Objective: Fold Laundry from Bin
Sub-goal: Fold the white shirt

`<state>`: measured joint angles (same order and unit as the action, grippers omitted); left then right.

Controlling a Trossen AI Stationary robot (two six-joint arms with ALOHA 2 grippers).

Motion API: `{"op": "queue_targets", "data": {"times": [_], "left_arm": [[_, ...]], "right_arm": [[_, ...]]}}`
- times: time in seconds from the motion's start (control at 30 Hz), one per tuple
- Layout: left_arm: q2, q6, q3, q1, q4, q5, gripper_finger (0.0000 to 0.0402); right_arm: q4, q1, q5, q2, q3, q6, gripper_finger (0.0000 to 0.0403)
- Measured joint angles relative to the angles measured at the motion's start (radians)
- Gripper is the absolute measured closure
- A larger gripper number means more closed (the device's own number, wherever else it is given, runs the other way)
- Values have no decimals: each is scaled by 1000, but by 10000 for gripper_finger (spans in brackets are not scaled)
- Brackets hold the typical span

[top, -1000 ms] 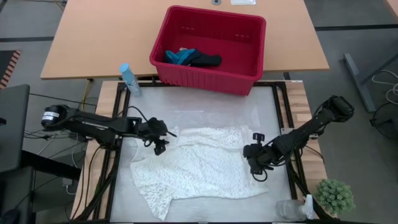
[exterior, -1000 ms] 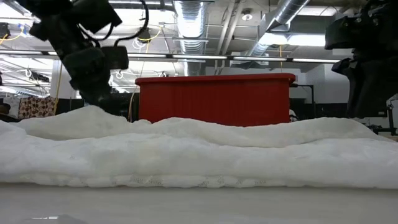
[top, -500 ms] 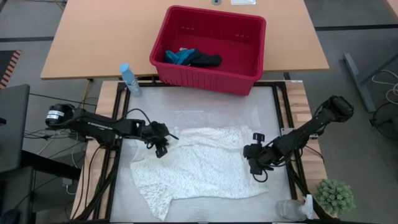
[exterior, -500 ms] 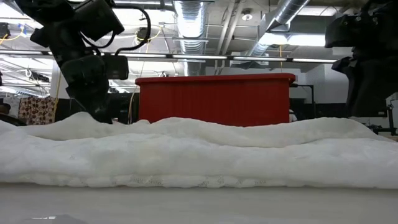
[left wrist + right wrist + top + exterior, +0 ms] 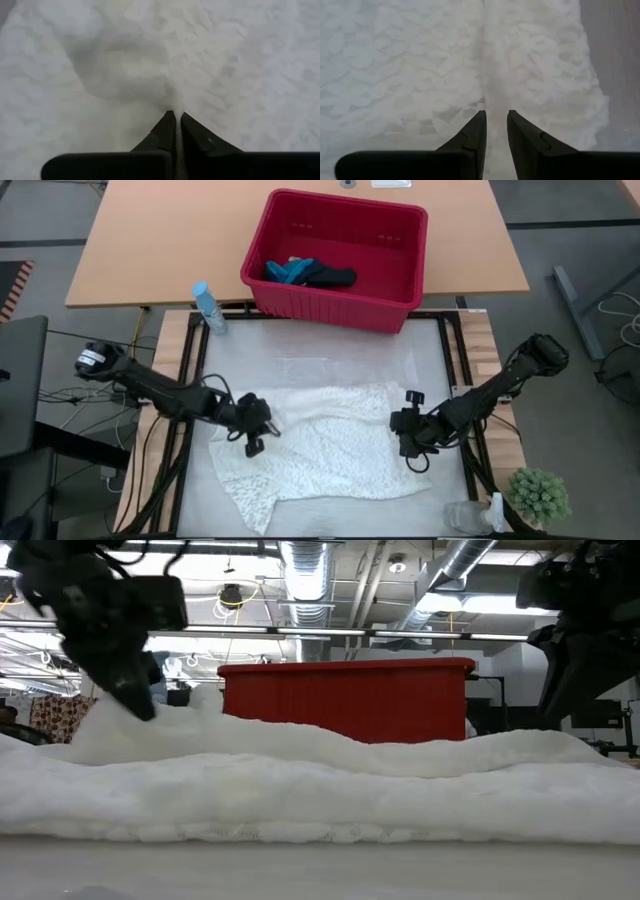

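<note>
High view: white cloth (image 5: 325, 445) spread on table (image 5: 330, 355), near red bin (image 5: 335, 255). Left gripper (image 5: 262, 425) pinched on its left edge. Right gripper (image 5: 400, 430) hovers over the right edge, fingers slightly apart.

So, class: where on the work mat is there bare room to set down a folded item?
Free: the strip of mat between the red bin and the white garment. Crowded: the middle and near part, where the garment spreads with the left claw and right claw at its edges.
</note>
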<state>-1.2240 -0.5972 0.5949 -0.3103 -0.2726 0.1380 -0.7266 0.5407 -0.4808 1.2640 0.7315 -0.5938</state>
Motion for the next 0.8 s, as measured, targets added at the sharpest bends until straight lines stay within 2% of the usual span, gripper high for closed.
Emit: {"op": "queue_targets", "data": {"times": [0.23,0.47,0.67,0.8], "left_arm": [[0,-12,0,-133,0,26,401],[0,41,0,-205,1,58,394],[0,38,0,-245,9,49,327],[0,41,0,-268,47,25,263]], "right_arm": [[16,0,4,0,0,0,300],[113,0,4,0,0,62,300],[223,-39,-49,0,0,265,297],[240,-89,-47,0,0,330,269]]}}
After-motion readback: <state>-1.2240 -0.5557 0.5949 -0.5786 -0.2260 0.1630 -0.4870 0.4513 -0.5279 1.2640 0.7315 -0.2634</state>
